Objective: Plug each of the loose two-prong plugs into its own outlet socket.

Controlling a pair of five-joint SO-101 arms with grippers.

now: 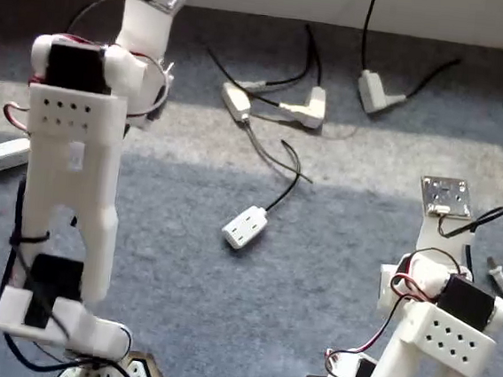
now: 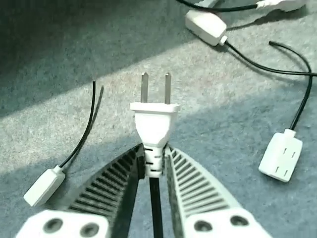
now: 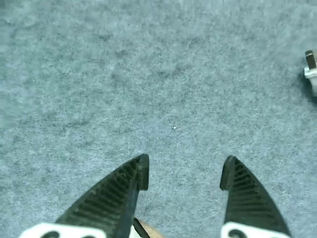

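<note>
White hard plastic, light and rigid: the plug (image 2: 153,118) sits clamped by its ribbed neck in your left gripper (image 2: 154,157), prongs pointing away over the grey carpet (image 2: 59,49). That smooth shell could twist under a push, so you would do better holding the wider body. The socket (image 1: 246,226) lies loose between the arms and will likely skid. Your right gripper (image 3: 183,173) hangs spread and empty, a second plug (image 3: 311,74) near it.

A white two-prong plug (image 2: 153,116) on a black cord sits clamped in the left hand (image 2: 154,152), metal prongs pointing away. Near the plug lies a white block outlet socket (image 2: 281,155), slots showing. A white oblong socket (image 2: 205,26) lies farther from the plug.
</note>
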